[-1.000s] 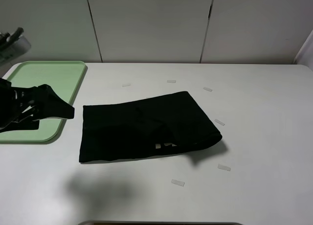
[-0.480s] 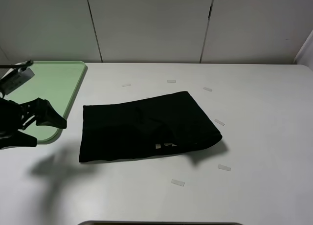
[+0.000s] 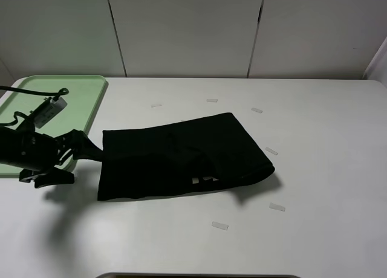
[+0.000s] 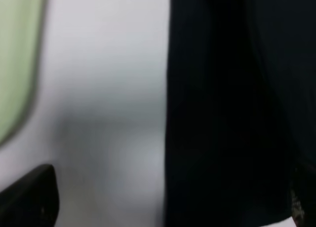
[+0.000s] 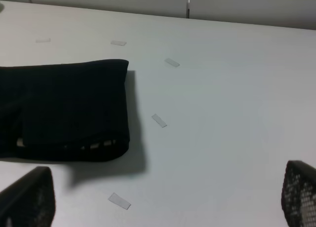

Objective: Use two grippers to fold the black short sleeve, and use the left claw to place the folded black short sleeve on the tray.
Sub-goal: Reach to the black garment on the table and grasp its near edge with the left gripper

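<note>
The black short sleeve (image 3: 181, 157) lies folded in the middle of the white table, with a bit of white print at its front edge. It also shows in the right wrist view (image 5: 64, 103) and, blurred, in the left wrist view (image 4: 232, 113). My left gripper (image 3: 84, 163) is open, low over the table and just left of the shirt's left edge, holding nothing. The green tray (image 3: 66, 90) sits at the far left, behind that arm, and shows in the left wrist view (image 4: 15, 54). My right gripper (image 5: 163, 207) is open and empty, away from the shirt's right end and out of the exterior high view.
Several small white tape strips (image 3: 219, 226) lie on the table around the shirt. A white panelled wall (image 3: 187, 30) stands behind the table. A cable (image 3: 36, 92) runs from the left arm over the tray.
My left gripper has moved right and down, from over the tray's front corner to the shirt's left edge. The shirt has not moved.
</note>
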Tool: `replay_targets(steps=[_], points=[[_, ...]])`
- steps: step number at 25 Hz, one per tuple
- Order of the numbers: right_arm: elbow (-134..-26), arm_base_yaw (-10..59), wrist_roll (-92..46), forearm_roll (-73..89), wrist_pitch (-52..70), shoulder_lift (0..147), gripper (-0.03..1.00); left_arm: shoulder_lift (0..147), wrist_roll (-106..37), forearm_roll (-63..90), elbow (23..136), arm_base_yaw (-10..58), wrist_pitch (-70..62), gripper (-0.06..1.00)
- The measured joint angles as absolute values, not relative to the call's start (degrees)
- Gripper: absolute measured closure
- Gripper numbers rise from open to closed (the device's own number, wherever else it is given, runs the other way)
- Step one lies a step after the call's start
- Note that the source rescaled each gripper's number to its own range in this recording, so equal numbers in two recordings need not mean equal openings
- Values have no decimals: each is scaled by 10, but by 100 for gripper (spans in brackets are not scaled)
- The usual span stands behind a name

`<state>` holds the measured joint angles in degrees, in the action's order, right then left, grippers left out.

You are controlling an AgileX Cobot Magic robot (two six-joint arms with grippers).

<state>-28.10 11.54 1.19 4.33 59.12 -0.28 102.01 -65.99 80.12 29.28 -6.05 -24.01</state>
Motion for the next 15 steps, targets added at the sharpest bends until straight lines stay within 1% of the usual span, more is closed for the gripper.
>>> replay_targets(steps=[5,10,15], points=[[-281,115,12,43,591,-3,-3,1043,-737,904,295,-20,-248,3],[-281,115,12,43,591,-3,-3,1055,-784,959,300,15,-251,4],[-281,115,12,43,591,-3,-3,1057,-799,987,300,47,-245,10]])
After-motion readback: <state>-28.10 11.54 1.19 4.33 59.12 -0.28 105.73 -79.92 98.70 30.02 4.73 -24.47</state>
